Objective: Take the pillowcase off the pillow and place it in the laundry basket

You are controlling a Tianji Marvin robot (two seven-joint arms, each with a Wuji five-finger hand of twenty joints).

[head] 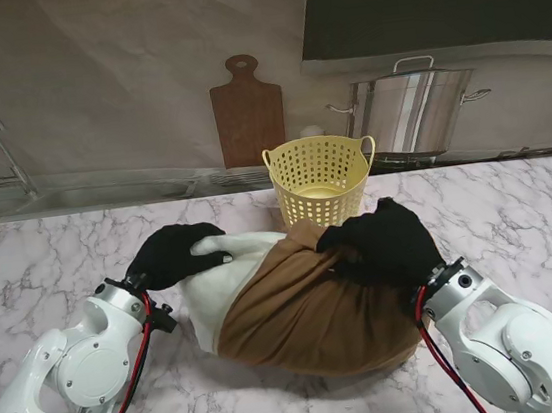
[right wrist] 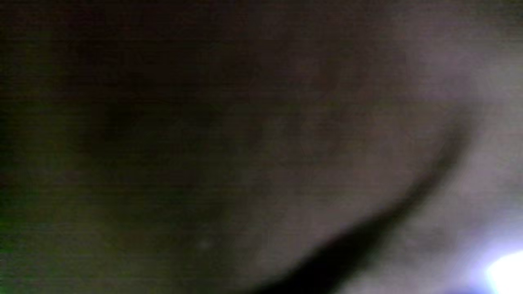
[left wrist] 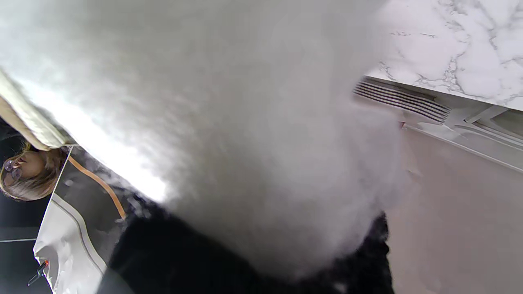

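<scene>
A white pillow (head: 226, 271) lies in the middle of the marble table (head: 51, 264), its right part still inside a brown pillowcase (head: 304, 314). My left hand (head: 169, 255), in a black glove, is clamped on the bare white end of the pillow. In the left wrist view the pillow (left wrist: 229, 122) fills the picture, with the gloved left hand (left wrist: 212, 261) pressed against it. My right hand (head: 386, 243), also gloved, is bunched on the brown fabric at its back edge. The right wrist view is dark and blurred, so it shows nothing. The yellow laundry basket (head: 321, 178) stands just behind the pillow.
A wooden cutting board (head: 248, 114) leans on the back wall, and a steel stockpot (head: 415, 111) stands to the right of it. A sink with a tap (head: 1, 139) sits at the far left. Bare marble stretches to either side of the pillow.
</scene>
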